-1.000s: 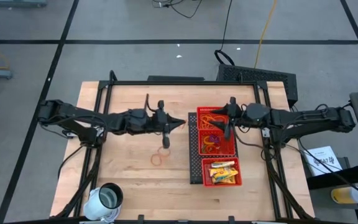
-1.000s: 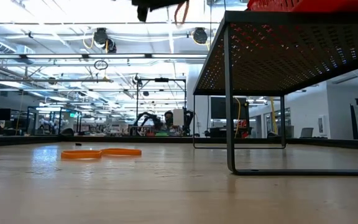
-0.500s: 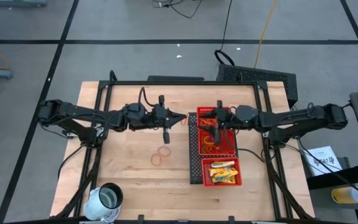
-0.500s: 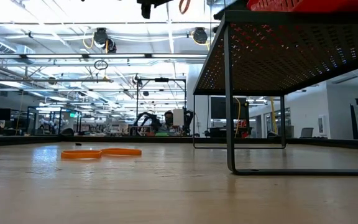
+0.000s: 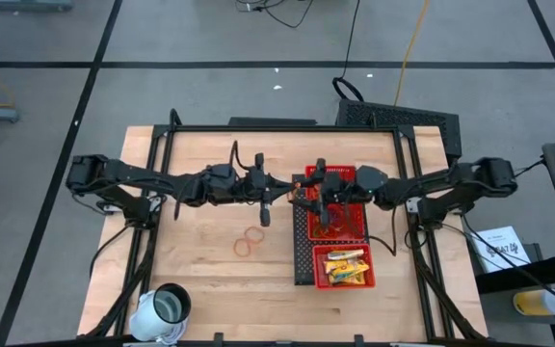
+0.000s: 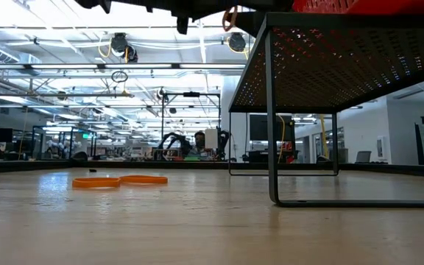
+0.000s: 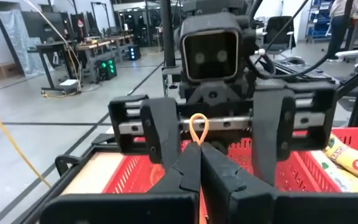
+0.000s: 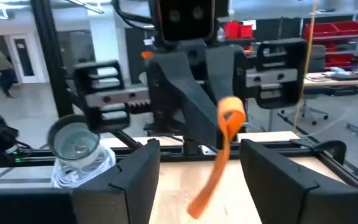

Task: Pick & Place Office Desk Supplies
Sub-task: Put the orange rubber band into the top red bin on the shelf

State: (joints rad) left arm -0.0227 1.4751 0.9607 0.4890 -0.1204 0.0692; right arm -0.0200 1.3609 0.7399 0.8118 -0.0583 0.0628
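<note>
- Left gripper (image 5: 279, 194): fingers pinched tight on 1 orange rubber band (image 7: 197, 129), held in the air just beside the left edge of the red mesh tray (image 5: 308, 273); the loop stands up from the fingertips in the left wrist view and hangs as a strip in the right wrist view.
- Right gripper (image 5: 302, 198): fingers spread apart and holding nothing, facing the left gripper head-on at the tray's edge; the band sits between the 2 grippers.
- Step in hand, as judged: a handover of the band, or its drop into a compartment; it would go best if the right fingers closed on the free end of the loop before the left fingers let go, and if the release came over the compartment that already holds rubber bands, so the light band does not spring out.
- Remaining supplies: 2 rubber bands (image 5: 250, 241) lie on the wooden table (image 5: 200, 280), well apart from the tray; yellow packets (image 5: 345, 267) fill the tray's end compartment.
- Writing: print on the packets is too small to read; no brand is legible.
</note>
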